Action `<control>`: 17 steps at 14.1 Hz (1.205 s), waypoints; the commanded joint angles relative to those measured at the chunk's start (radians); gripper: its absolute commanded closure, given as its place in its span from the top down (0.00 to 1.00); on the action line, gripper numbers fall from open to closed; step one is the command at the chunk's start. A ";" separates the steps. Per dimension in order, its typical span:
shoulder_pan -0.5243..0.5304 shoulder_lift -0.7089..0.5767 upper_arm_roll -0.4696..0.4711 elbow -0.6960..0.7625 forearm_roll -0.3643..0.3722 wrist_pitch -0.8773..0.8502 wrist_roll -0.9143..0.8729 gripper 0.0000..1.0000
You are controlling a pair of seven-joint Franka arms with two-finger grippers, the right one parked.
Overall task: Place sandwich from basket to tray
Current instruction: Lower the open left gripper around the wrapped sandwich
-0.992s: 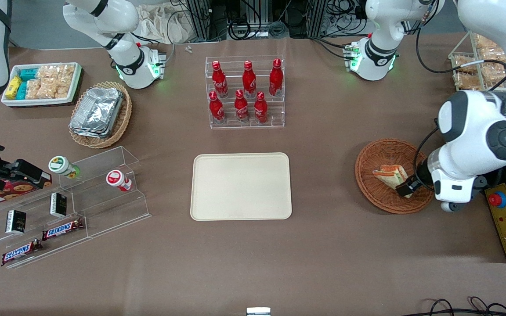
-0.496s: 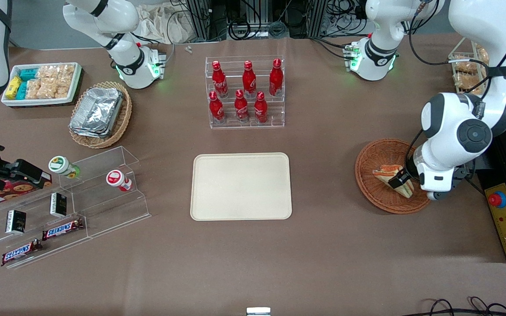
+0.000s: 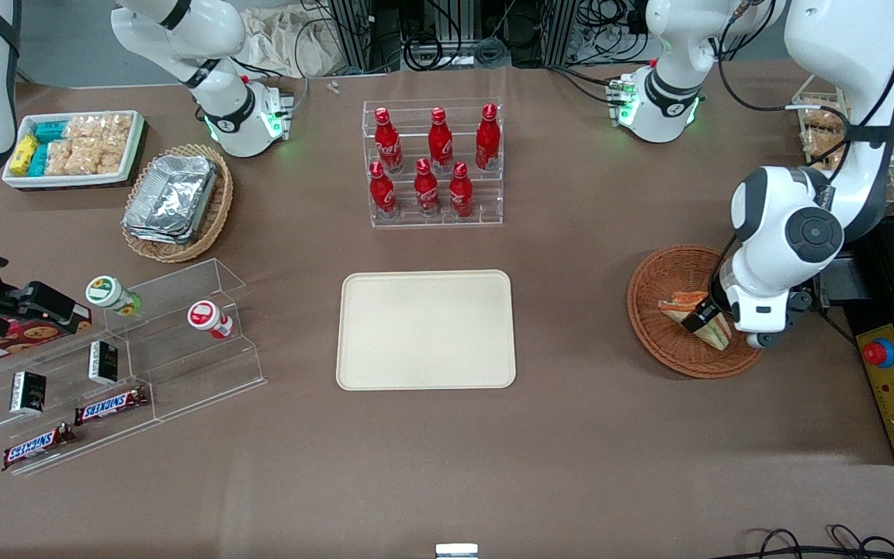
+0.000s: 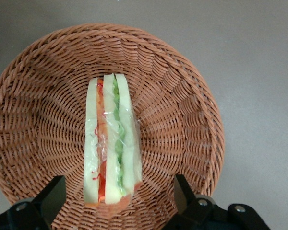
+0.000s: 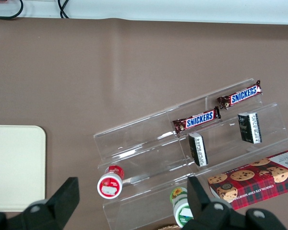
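Observation:
The sandwich (image 3: 684, 304) is a pale bread wedge with green and orange-red layers. It lies in the round reddish-brown basket (image 3: 664, 272) at the working arm's end of the table. In the left wrist view the sandwich (image 4: 110, 143) stands on edge in the basket (image 4: 182, 96). My gripper (image 3: 707, 320) hangs just above the basket, over the sandwich. In the left wrist view my gripper (image 4: 119, 191) is open, one dark finger on each side of the sandwich's wide end, both clear of it. The cream tray (image 3: 426, 329) lies flat at the table's middle, with nothing on it.
A clear rack of red bottles (image 3: 434, 163) stands farther from the front camera than the tray. A black and yellow control box with a red button (image 3: 893, 384) sits beside the basket at the table's edge. Clear snack shelves (image 3: 117, 365) and a foil-container basket (image 3: 177, 200) are toward the parked arm's end.
My gripper has come down toward the sandwich. The arm's wrist has swung toward the table's middle. The sandwich has not moved.

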 commanded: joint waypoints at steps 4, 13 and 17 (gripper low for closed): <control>0.004 0.039 0.013 -0.054 0.029 0.116 -0.054 1.00; 0.003 0.059 0.013 -0.048 0.029 0.131 -0.068 0.09; 0.001 0.022 0.011 -0.037 0.031 0.104 -0.057 0.04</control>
